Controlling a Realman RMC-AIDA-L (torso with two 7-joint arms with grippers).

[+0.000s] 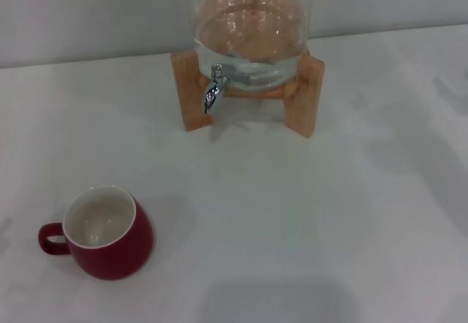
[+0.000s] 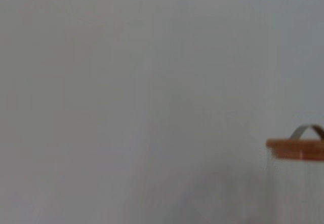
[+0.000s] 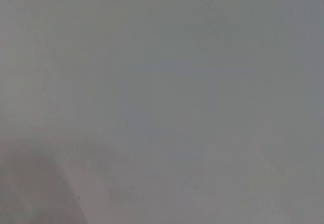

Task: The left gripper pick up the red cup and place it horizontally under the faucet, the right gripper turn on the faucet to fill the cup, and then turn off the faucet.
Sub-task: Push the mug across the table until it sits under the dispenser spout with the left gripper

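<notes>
The red cup [image 1: 106, 234] stands upright on the white table at the near left, white inside facing up and its loop handle pointing left. The small silver faucet [image 1: 215, 88] juts from the front of a glass water jar [image 1: 251, 27] at the back centre, its spout curving down. The cup is well in front of and to the left of the faucet. Neither gripper shows in any view. The right wrist view shows only a plain grey surface.
The jar holds water and rests on a wooden stand [image 1: 303, 95] with two front legs. In the left wrist view a wooden lid with a metal handle [image 2: 297, 148] shows against a grey wall. The white table [image 1: 307, 228] spreads around the cup.
</notes>
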